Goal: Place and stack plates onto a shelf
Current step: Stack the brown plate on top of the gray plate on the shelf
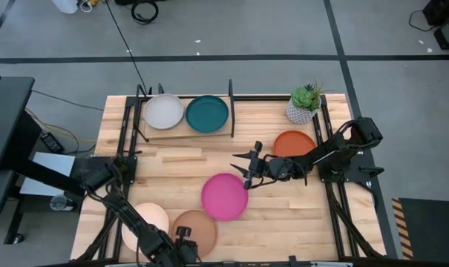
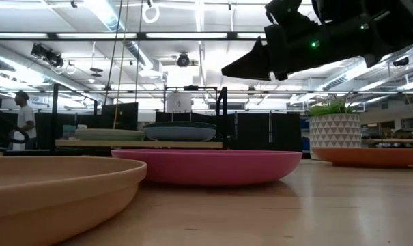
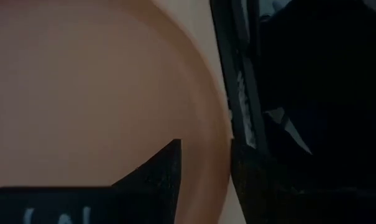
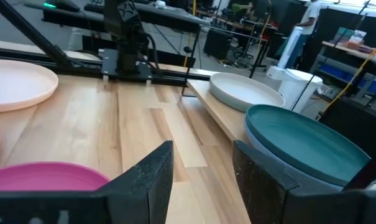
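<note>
The shelf (image 1: 181,132) stands at the table's far side and carries a light grey plate (image 1: 163,111) and a dark teal plate (image 1: 207,113). In the right wrist view the teal plate (image 4: 306,140) lies on another plate with a bluish rim (image 4: 298,180). The magenta plate (image 1: 225,196), orange-red plate (image 1: 293,144), cream-peach plate (image 1: 142,222) and tan plate (image 1: 198,226) lie flat on the table. My right gripper (image 1: 245,167) hangs open and empty above the table, just beyond the magenta plate (image 4: 45,174). My left gripper (image 1: 181,237) is open at the near edge, its fingers either side of the tan plate's rim (image 3: 220,146). My left gripper has one finger (image 3: 160,177) over the inside of the tan plate and the other (image 3: 253,186) outside its rim. I cannot tell whether either finger touches the plate. The plate lies on the table.
A potted plant (image 1: 306,104) in a white pot stands at the far right corner, beside the orange-red plate. Black frame bars run along the table's left and right sides. Bare wood lies between the shelf and the magenta plate. A person (image 2: 23,119) stands in the room behind.
</note>
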Motion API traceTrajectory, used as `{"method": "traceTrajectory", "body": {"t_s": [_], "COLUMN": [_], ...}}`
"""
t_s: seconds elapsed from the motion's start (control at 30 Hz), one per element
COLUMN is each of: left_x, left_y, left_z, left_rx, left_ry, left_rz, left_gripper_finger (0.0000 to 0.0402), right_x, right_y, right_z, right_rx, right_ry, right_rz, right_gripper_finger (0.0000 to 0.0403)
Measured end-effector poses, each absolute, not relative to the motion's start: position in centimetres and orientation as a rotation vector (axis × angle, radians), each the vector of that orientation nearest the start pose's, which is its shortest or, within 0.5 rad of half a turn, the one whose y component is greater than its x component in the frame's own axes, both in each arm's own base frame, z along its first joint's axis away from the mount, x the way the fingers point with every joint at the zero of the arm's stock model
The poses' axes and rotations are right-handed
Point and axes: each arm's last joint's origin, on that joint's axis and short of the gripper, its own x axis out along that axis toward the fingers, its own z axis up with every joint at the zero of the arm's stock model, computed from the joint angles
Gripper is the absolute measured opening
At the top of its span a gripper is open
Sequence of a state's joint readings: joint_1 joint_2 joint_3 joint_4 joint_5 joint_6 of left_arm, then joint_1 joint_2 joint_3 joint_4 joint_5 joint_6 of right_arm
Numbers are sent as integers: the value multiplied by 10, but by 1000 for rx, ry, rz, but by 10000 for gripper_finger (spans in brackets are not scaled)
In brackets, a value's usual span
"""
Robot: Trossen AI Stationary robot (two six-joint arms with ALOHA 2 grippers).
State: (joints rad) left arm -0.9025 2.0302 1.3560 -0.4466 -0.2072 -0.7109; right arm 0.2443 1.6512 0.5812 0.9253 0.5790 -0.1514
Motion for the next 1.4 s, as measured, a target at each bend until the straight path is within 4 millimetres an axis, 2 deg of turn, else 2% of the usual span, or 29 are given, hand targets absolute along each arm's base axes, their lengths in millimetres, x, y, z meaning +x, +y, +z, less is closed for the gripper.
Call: {"method": "traceTrajectory", "body": {"t_s": [0.17, 0.43, 0.7, 0.8, 1.1, 1.23, 1.4], "left_x": [255, 251, 249, 248, 240, 231, 221], "left_y": [-317, -313, -310, -306, -284, -269, -246], "left_z": [143, 146, 154, 165, 217, 235, 245], "left_rx": [-6, 34, 25, 15, -96, -60, 64], "left_ry": [1126, 1159, 1168, 1162, 1126, 1114, 1159], "left_rz": [-242, -234, -237, -237, -201, -129, -18], "left_gripper_finger": [112, 17, 26, 18, 18, 19, 19], "right_x": [297, 297, 297, 297, 297, 297, 297], "right_y": [58, 58, 59, 58, 58, 58, 59], "right_z": [167, 167, 166, 166, 165, 165, 165], "right_rx": [-207, -191, -189, -187, -187, -188, -186], "right_ry": [160, 163, 169, 171, 174, 174, 173], "right_rz": [-319, -319, -315, -315, -315, -315, -291], "right_gripper_finger": [171, 171, 171, 171, 171, 171, 171]}}
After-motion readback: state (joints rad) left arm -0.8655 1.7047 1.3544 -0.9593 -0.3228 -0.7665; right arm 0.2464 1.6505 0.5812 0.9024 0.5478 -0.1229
